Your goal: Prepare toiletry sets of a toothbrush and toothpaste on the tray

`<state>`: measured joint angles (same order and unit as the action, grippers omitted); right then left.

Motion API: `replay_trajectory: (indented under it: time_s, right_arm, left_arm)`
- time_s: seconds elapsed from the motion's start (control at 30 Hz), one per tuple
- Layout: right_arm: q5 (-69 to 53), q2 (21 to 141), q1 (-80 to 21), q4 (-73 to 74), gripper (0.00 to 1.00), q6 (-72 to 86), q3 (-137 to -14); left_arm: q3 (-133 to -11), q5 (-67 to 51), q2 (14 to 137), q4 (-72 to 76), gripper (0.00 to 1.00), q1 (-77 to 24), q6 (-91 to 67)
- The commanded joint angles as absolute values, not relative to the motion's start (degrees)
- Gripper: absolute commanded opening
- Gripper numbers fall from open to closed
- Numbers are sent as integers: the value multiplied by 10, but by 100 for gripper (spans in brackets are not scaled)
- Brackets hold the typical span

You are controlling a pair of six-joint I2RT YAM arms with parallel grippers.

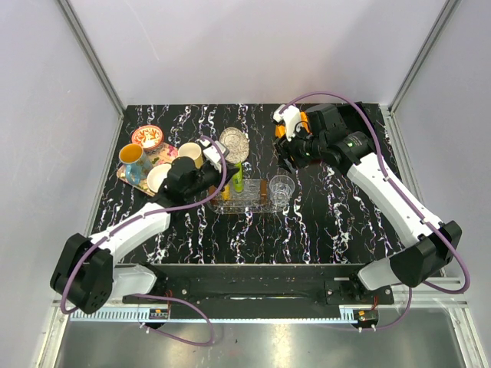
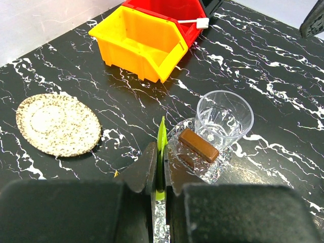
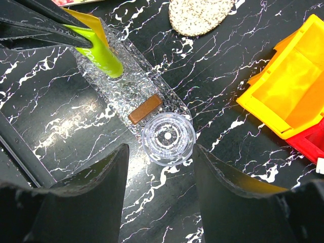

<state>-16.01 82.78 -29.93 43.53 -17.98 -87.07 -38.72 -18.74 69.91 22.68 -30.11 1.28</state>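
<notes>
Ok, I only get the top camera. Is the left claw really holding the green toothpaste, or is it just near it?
Observer: Holding it. The left wrist view shows the left claw shut on the lime green toothpaste, over the tray.
Operator: Has the right claw got anything?
Observer: No. The right claw is open and empty, above a clear cup.
Operator: Where's the toothbrush?
Observer: The toothbrush lies at the red bin, behind the yellow bin.

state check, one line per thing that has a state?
left tool: shut on lime green toothpaste
right tool: open, empty, above cup
lime green toothpaste: gripped, over tray end
cup: upright, empty
toothbrush: at red bin, not on tray
tray: holds brown bar
</notes>
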Motion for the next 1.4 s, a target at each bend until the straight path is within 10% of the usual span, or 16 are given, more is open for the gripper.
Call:
replay_trajectory:
  time_s: [0.0, 1.37]
  right_arm:
    - [-169, 819, -295, 415, 58, -178, -874]
    - [-170, 827, -294, 406, 58, -178, -861]
  left_arm:
    - [-388, -184, 702, 278, 0, -299, 18]
    - [-369, -197, 753, 330, 0, -287, 9]
